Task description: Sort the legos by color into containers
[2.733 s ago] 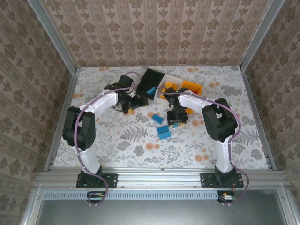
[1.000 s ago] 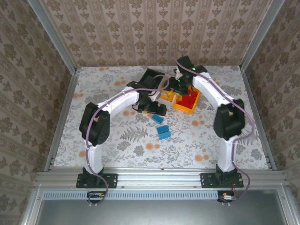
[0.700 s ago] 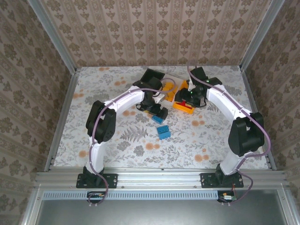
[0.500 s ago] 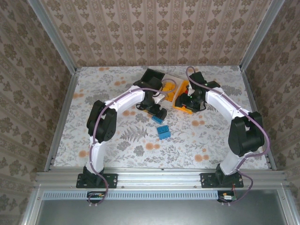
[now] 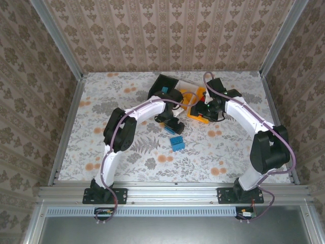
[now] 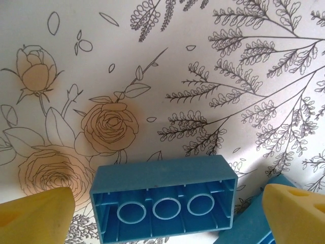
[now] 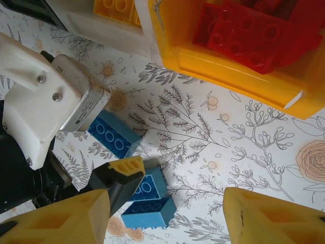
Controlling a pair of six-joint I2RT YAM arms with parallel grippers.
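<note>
An upside-down blue brick (image 6: 162, 203) lies on the table between the fingers of my open left gripper (image 6: 165, 218), which does not touch it; from above, the left gripper (image 5: 173, 123) hovers at this brick (image 5: 168, 129). A blue stacked pair (image 5: 177, 143) lies nearer, with its blue bricks (image 7: 150, 198) also seen from the right wrist. My right gripper (image 5: 204, 111) stands open and empty (image 7: 165, 203) at the near side of the orange-yellow bin (image 7: 203, 56), which holds red bricks (image 7: 244, 30). The white bin (image 7: 101, 25) holds orange bricks (image 7: 114, 7). The black bin (image 5: 161, 81) holds a blue brick.
The three bins stand in a row at the back middle of the floral table (image 5: 228, 147). The two arms come close together, the left over a blue brick and the right at the orange-yellow bin. Metal rails (image 5: 68, 117) edge the table on both sides, with open floor at left and right front.
My right gripper has come from above the bins to the near side of the orange-yellow bin. My left gripper has shifted toward the blue brick on the table.
</note>
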